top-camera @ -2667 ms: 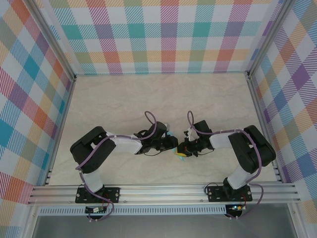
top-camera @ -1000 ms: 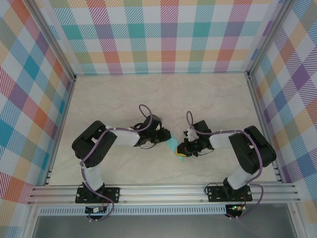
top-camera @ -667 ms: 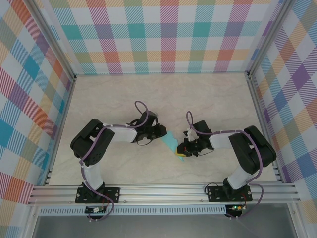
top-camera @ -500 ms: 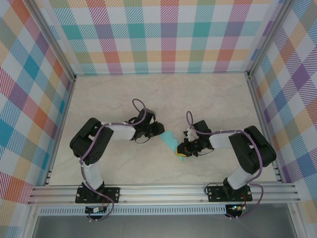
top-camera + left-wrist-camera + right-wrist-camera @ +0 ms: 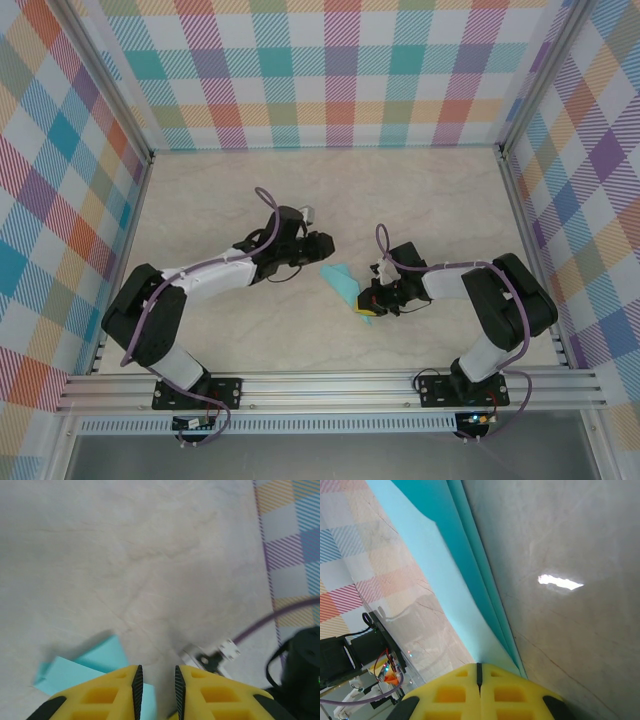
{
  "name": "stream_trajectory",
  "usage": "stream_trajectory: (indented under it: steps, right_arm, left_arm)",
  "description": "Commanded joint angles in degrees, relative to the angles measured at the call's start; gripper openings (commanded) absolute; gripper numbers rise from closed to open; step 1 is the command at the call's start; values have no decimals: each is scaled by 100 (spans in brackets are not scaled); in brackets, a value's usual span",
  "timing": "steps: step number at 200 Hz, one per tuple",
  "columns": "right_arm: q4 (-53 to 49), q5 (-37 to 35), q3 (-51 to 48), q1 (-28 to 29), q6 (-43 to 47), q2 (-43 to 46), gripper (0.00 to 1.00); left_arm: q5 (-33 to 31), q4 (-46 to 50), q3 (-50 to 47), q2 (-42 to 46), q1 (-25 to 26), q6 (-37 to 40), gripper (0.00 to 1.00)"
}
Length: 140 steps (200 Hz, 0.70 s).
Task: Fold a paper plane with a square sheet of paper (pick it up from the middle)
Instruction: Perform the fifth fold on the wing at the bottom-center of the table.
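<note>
Matt teal folded paper (image 5: 340, 281) on a smooth, faintly glossy marble-look table (image 5: 430, 200)

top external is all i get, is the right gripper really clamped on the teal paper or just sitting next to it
Observer: Clamped. In the right wrist view the right gripper has its yellow fingers pressed together, and the teal paper runs straight into the seam between them.
Operator: one layer or folded
Observer: Folded. That view shows several stacked edges along the paper's side.
Operator: left gripper holding anything
Observer: No. In the left wrist view the left gripper has a narrow gap between its fingers with nothing held in it. The paper lies on the table, partly hidden behind one finger.
</note>
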State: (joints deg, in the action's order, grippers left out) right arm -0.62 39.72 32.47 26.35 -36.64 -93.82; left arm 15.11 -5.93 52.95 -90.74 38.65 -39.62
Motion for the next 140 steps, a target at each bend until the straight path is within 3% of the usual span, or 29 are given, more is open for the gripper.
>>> stream_trajectory:
  steps: [1,34,60,86,140]
  right_arm:
    - [-443,-774,-153,12,-26,-209,0]
    - [-382,-722,-183,11,-74,-28,0]
    - [-408,-620,-140,12,-78,78,0]
    - [-490,-593,-125,19,-38,282,0]
    - [-627,-490,293,318,-16,622,4]
  left_arm:
    - [209,-12,-160,-274,418,-91,25]
    - [427,-457,-48,-1023,722,-336,25]
    - [158,-245,145,-1566,804,-457,21]
    - [-296,-73,49,-1704,804,-578,21]
    - [-295,-35,-44,-1842,818,-571,21]
